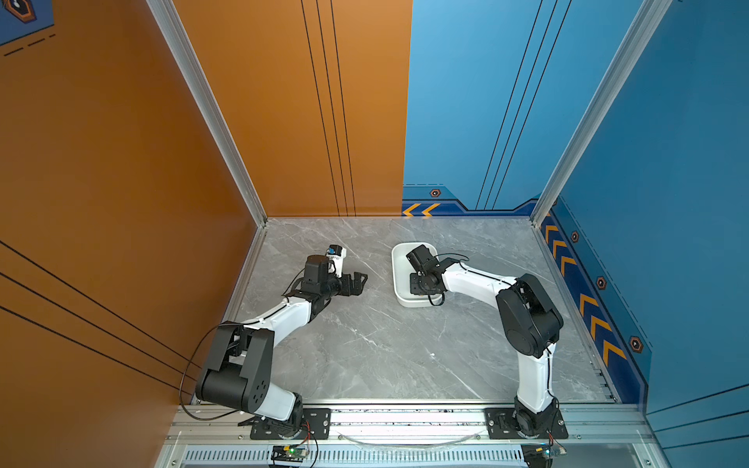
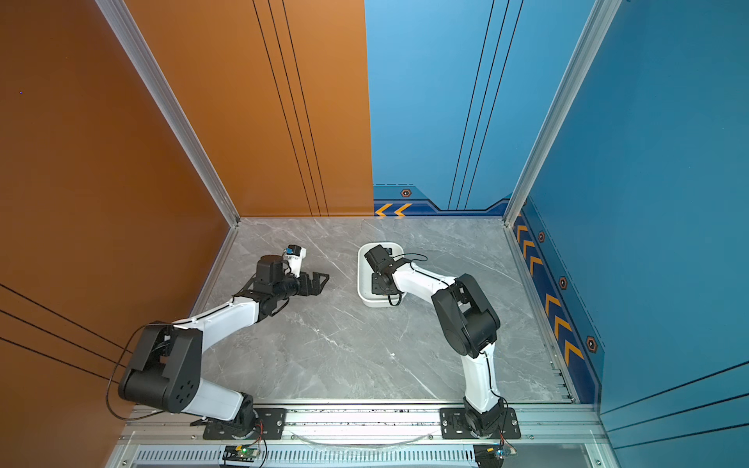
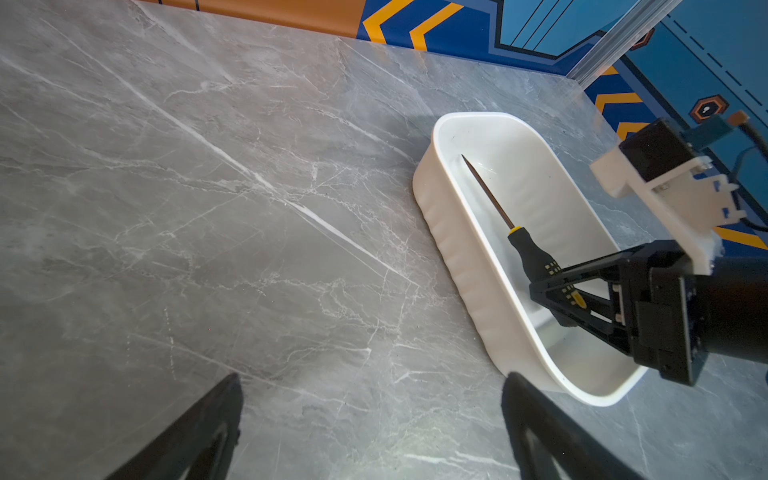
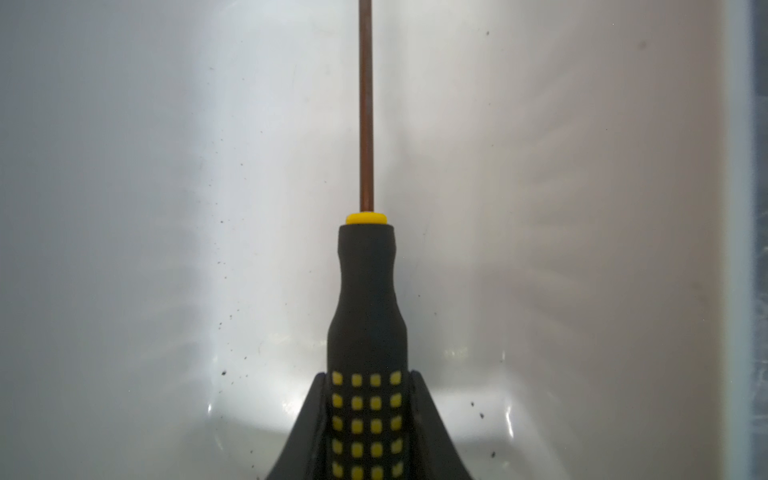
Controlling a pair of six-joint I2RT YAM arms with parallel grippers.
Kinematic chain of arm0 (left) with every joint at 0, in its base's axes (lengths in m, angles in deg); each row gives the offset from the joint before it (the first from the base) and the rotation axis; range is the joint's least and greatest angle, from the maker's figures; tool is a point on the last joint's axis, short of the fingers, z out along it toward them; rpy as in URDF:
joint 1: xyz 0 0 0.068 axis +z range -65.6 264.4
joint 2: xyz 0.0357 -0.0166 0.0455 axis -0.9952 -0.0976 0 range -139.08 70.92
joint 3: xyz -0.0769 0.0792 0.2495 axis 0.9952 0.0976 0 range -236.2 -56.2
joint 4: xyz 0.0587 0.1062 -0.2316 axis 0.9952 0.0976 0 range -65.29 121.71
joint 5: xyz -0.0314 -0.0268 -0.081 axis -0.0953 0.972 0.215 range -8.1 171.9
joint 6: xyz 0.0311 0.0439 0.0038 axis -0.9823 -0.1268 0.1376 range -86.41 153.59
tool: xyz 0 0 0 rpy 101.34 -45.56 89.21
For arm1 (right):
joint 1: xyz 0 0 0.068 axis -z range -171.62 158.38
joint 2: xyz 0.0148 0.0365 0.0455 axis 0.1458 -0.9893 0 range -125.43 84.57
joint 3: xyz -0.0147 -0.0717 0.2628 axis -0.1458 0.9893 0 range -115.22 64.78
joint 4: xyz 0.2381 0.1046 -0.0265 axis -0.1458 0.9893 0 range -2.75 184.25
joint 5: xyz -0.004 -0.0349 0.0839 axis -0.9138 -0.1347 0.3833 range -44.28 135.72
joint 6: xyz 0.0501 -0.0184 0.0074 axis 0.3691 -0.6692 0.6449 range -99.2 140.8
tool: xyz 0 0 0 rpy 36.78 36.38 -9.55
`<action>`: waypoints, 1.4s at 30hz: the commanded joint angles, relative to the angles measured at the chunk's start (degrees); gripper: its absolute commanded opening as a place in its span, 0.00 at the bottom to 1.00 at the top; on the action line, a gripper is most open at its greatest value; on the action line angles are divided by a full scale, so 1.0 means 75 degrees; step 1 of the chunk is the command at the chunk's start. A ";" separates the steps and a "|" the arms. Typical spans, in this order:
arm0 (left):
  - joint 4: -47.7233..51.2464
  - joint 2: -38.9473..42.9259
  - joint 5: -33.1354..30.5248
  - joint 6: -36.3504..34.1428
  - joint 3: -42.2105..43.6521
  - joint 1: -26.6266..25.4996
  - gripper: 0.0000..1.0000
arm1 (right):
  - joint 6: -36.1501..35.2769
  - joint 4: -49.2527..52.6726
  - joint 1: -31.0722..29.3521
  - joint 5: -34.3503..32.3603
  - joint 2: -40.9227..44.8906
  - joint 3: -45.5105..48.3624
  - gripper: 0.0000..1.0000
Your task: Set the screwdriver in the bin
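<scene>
white bin on grey worktop; screwdriver inside it, along its length. right fingers clamped on its dotted handle. left fingers wide apart, empty, beside bin.

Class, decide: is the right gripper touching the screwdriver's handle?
Touching. In the right wrist view the right gripper clamps the screwdriver by its dotted handle, fingers flush on both sides.

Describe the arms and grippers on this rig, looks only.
The left arm and right arm have white link shells and bulky black joint housings, on black base plates. Thin black cables run along the links; one cable loop hangs off the left arm. The left gripper and right gripper are black, with open-frame triangular fingers. Each wrist carries a white camera mount with a blue part.
</scene>
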 commanded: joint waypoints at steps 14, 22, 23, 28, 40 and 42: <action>0.0500 0.0299 -0.0132 -0.0479 0.0021 0.0101 0.98 | 0.0223 0.0129 -0.0048 -0.0197 -0.0326 -0.0229 0.32; 0.0565 0.0393 -0.0259 -0.0537 0.0070 0.0145 0.98 | 0.0112 0.0105 -0.0047 -0.0142 -0.0196 -0.0241 0.56; 0.0573 0.0443 -0.0353 -0.0537 0.0092 0.0148 0.98 | 0.0078 0.0088 -0.0049 -0.0107 -0.0109 -0.0234 0.56; 0.0591 0.0873 -0.0709 -0.0644 0.0284 0.0182 0.98 | -0.0257 0.0200 -0.0055 -0.0252 0.0974 -0.0150 0.61; -0.0496 0.2825 -0.2486 -0.1753 0.1869 0.0413 0.98 | -0.4058 -0.2823 0.2730 0.0866 0.6257 0.3696 0.69; -0.0868 0.3099 -0.2861 -0.1846 0.2238 0.0589 0.98 | -0.3514 -0.3453 0.3795 0.1444 0.6724 0.4486 0.69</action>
